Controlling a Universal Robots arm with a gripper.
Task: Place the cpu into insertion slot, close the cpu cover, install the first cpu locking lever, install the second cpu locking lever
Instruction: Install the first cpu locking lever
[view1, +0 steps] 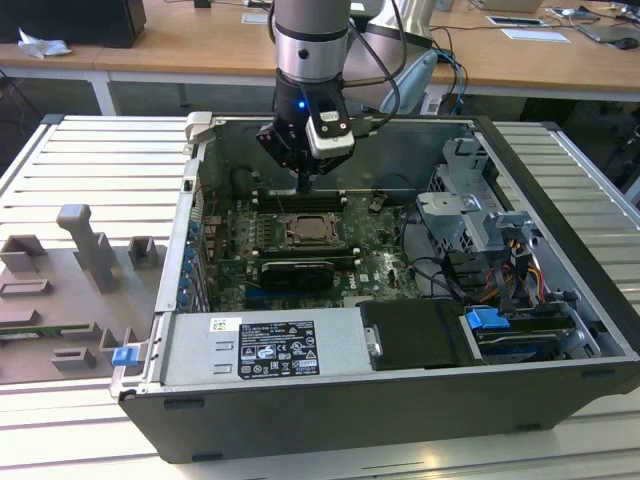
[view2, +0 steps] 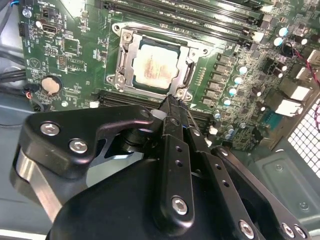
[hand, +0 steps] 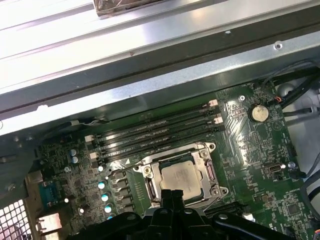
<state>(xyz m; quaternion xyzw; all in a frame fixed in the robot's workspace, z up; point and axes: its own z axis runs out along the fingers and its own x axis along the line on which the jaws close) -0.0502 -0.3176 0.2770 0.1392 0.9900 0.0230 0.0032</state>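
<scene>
The cpu (view2: 152, 67) lies flat in the insertion slot (view1: 305, 232) on the green motherboard, its pale metal face up. The silvery cpu cover (view2: 128, 59) lies down flat around it, and the chip (hand: 180, 177) shows through the cover's (hand: 209, 172) square window. My gripper (view2: 171, 103) hangs just above the socket's edge on the memory-slot side, fingers shut together with nothing between them. In the exterior view the gripper (view1: 303, 188) points straight down inside the open computer case, a little behind the socket. The gripper's black tips (hand: 172, 195) also show in the first wrist view, at the socket's rim.
Long black memory slots (hand: 155, 131) run beside the socket. The case wall (view1: 330, 130) stands close behind the arm. A drive cage with cables (view1: 480, 230) fills the exterior view's right, and a power supply (view1: 265, 348) sits in front. A grey fixture tray (view1: 70, 290) lies outside the case.
</scene>
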